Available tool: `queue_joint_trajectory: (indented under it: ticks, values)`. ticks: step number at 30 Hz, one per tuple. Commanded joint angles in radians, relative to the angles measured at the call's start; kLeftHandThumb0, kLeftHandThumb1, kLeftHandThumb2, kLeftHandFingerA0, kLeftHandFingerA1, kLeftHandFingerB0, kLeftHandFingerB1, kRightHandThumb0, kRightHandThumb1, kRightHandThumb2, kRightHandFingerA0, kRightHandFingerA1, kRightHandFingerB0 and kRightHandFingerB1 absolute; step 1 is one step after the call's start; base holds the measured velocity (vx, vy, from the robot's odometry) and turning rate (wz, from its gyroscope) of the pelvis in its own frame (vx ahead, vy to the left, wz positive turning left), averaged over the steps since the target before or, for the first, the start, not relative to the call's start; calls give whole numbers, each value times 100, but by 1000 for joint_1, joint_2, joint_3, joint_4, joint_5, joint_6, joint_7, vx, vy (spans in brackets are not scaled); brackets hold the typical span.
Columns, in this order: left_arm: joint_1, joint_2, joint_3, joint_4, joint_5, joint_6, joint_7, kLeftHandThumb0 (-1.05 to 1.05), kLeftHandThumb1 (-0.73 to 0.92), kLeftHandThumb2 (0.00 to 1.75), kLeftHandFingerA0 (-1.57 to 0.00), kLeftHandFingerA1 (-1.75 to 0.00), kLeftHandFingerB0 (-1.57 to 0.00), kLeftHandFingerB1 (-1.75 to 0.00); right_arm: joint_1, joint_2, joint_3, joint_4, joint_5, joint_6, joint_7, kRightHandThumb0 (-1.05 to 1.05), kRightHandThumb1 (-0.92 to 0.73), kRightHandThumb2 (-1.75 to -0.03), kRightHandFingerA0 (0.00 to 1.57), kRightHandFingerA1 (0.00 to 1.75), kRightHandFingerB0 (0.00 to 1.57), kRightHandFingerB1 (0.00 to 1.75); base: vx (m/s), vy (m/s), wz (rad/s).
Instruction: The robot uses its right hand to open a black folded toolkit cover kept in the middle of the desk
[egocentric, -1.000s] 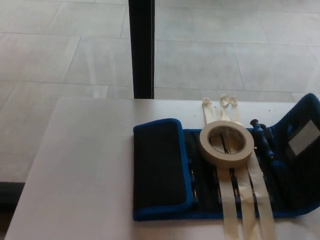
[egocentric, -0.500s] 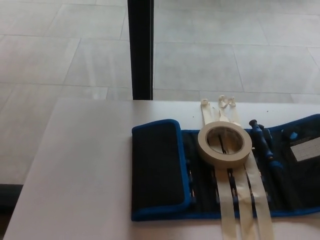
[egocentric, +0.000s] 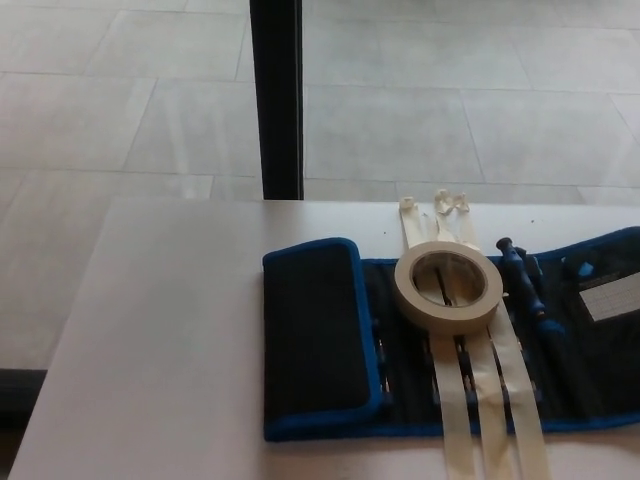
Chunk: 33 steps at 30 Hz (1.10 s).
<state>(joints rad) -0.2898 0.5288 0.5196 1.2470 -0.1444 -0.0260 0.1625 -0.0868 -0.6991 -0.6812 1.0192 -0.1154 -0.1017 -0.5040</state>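
1. Head view, the only one you have: the toolkit (egocentric: 450, 350) lies on the desk (egocentric: 170, 340), near its back edge and running off the picture's right side.

2. Take the tape roll (egocentric: 448, 285) as your landmark. It sits on the kit's open middle, and pale tape strips (egocentric: 478, 400) run under it, from the desk behind the kit down over the front edge.

3. Right of the roll, the right flap (egocentric: 600, 330) lies flat, inside facing up, with a pale label (egocentric: 612, 297) showing. You can judge that side opened.

4. Just right of the roll, a blue-handled tool (egocentric: 524, 280) sits in its slot, and dark tool rows show on either side of the strips.

5. Left of the roll, the left flap (egocentric: 318, 335) is folded over the kit, its black outside up, blue trim around it. If the whole cover is meant to open, this is what is left.

6. No hands, operator. Neither the left nor the right shows, so you cannot tell whether their fingers are apart or together. Nothing is holding the kit.

7. Behind the roll, beyond the desk, a black post (egocentric: 276, 100) stands on the tiled floor (egocentric: 450, 90), well clear of the work.

8. My reading: well along, the right side done, the left flap pending.
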Motion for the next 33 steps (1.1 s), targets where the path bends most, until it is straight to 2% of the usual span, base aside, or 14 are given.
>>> queue_joint_trajectory:
  ticks: [1,3,4,7,9,10,12,13,18,23,26,27,31,33]
  values:
    - [18,39,14,-3,-34,19,-17,-105,45,125,-17,-146,-20,-146,-3,-38,-154,130,283,148,375,-59,-71,-59,75,87,28,41,0,0,13]
    - [17,30,8,-2,-27,20,-12,-105,44,136,-42,-112,-32,-107,9,4,-186,129,314,132,367,-54,-72,-61,69,73,32,42,0,0,5]
    - [20,28,3,-3,-22,18,-8,-105,45,126,-21,-146,-23,-142,3,73,-219,127,354,104,356,-59,-57,-94,62,74,27,54,0,0,0]
    - [22,28,1,1,-19,14,-7,-104,44,136,-45,-115,-39,-112,-7,121,-236,105,374,78,365,-55,-73,-62,66,65,36,42,0,0,0]
    - [23,29,0,0,-18,19,-1,-104,43,128,-21,-146,-24,-142,-25,160,-256,69,402,78,361,-54,-70,-61,68,67,38,41,0,0,0]
    - [23,29,3,0,-21,21,0,-104,44,139,-35,-110,-29,-106,-29,179,-243,50,390,66,346,-56,-71,-61,72,68,40,40,0,0,0]
    - [24,29,5,2,-22,24,-2,-105,44,139,-37,-113,-28,-106,-23,207,-229,-3,384,56,347,-57,-57,-94,64,74,32,54,0,0,0]
    - [26,30,-2,3,-15,19,1,-105,44,140,-37,-113,-29,-107,-33,218,-227,-20,387,50,342,-54,-71,-61,67,71,40,41,0,0,0]
    - [25,28,9,5,-27,31,6,-104,43,139,-38,-112,-24,-103,-111,217,-259,46,406,14,284,-53,-69,-61,74,80,49,45,0,0,0]
    - [38,25,-13,11,-7,12,-20,-103,44,138,-45,-114,-30,-106,-94,312,-270,10,430,-10,268,-51,-69,-61,77,87,49,47,0,0,2]
    - [31,29,-14,9,-11,26,-6,-105,40,132,-25,-149,-26,-144,-36,348,-218,-31,405,-18,307,-53,-66,-60,76,87,49,48,0,0,9]
    - [30,30,-12,7,-14,28,-3,-105,41,140,-38,-115,-30,-110,-31,350,-214,-38,411,-14,309,-52,-66,-60,75,86,49,49,0,0,7]
    - [43,24,-11,7,-18,23,-4,-105,40,140,-34,-113,-31,-111,7,358,-189,-77,421,0,307,-53,-68,-60,73,93,51,50,0,0,0]
    - [57,23,-4,7,-26,1,-23,-105,39,131,-24,-148,-28,-148,21,356,-153,-80,413,5,325,-53,-68,-60,74,97,55,52,0,0,0]
